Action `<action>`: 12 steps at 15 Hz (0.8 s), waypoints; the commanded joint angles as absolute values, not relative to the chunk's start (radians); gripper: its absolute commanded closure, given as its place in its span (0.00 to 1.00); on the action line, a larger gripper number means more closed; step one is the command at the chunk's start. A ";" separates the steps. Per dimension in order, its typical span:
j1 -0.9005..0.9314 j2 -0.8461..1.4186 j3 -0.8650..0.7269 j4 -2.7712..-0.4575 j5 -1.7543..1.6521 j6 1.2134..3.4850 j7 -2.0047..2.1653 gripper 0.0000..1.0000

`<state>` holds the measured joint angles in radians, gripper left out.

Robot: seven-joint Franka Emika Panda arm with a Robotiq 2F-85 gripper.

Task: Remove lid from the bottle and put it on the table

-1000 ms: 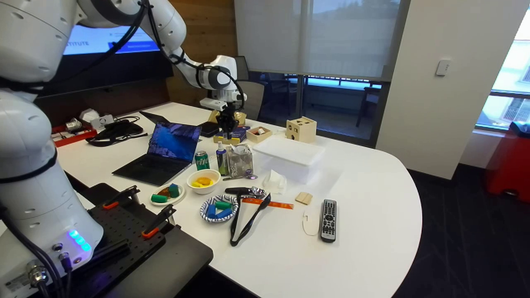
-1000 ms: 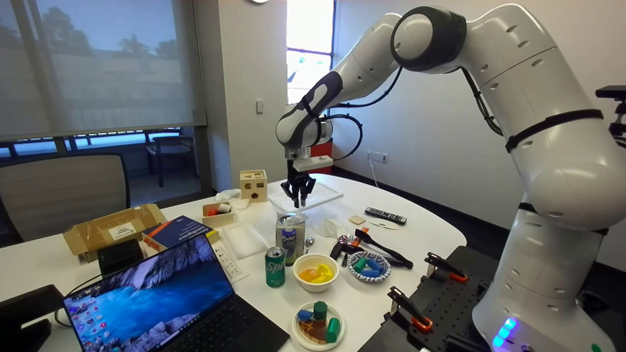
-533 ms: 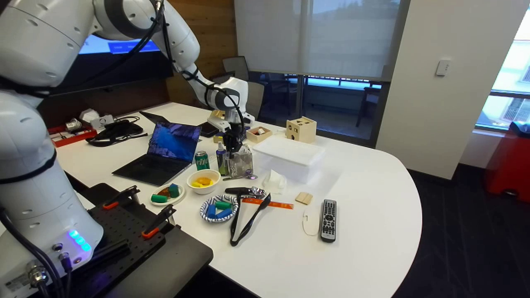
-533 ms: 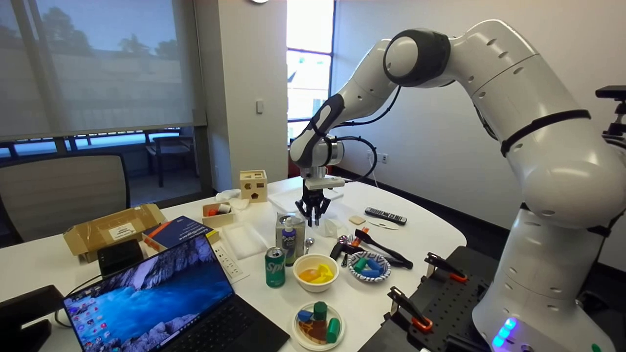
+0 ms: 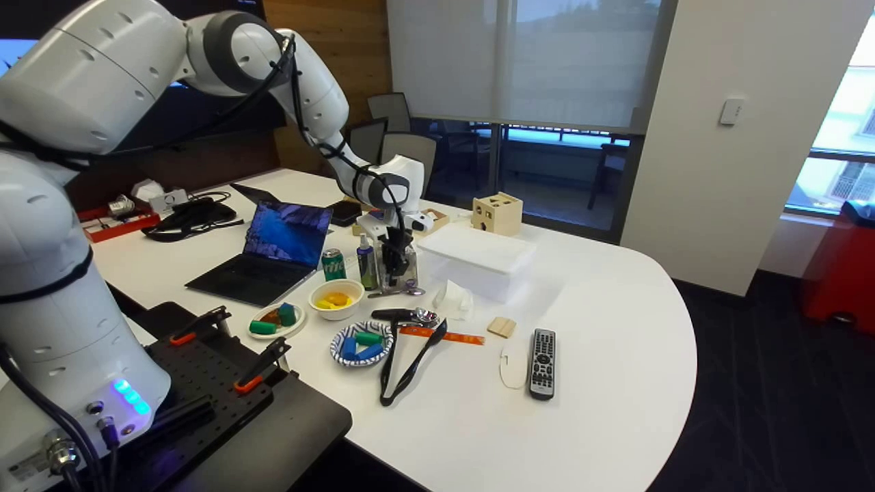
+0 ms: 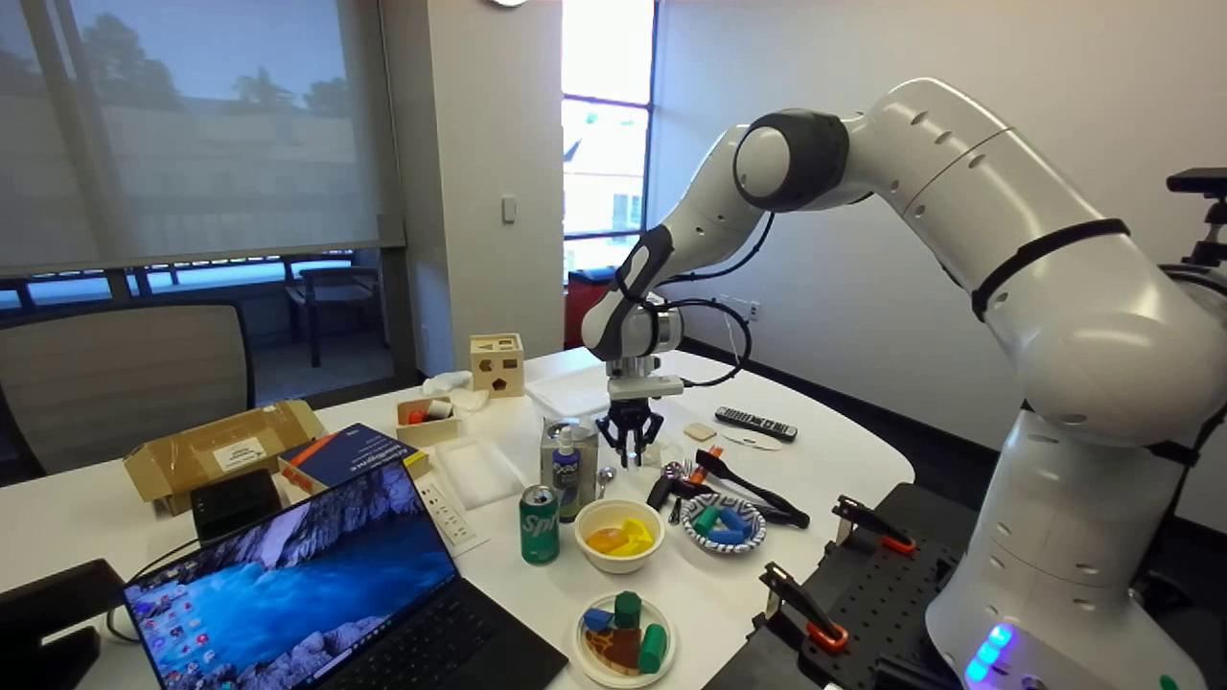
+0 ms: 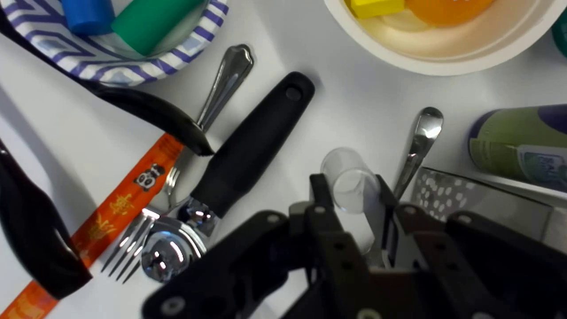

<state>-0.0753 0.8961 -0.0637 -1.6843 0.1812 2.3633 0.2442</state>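
A clear cylindrical lid is between my two fingertips; it also shows faintly under the fingers in an exterior view. My gripper is shut on it and holds it low over the white table. Whether the lid touches the table I cannot tell. In both exterior views the gripper is beside the grey patterned box. A purple and green spray bottle with a bare white nozzle stands near that box; its green lower part shows in the wrist view. I cannot make out a squat see-through bottle with dark contents.
The grey box and a metal utensil handle lie close right of the fingers. A black-handled scoop lies left. A cream bowl, a patterned bowl, tongs and a white lidded box are around.
My gripper has moved down and toward the robot's base with the lid, from higher up over the back of the table to low beside the grey box. The objects on the table have not moved.
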 commanded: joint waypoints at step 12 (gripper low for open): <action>-0.095 1.028 -0.039 -1.571 0.272 2.397 0.281 0.35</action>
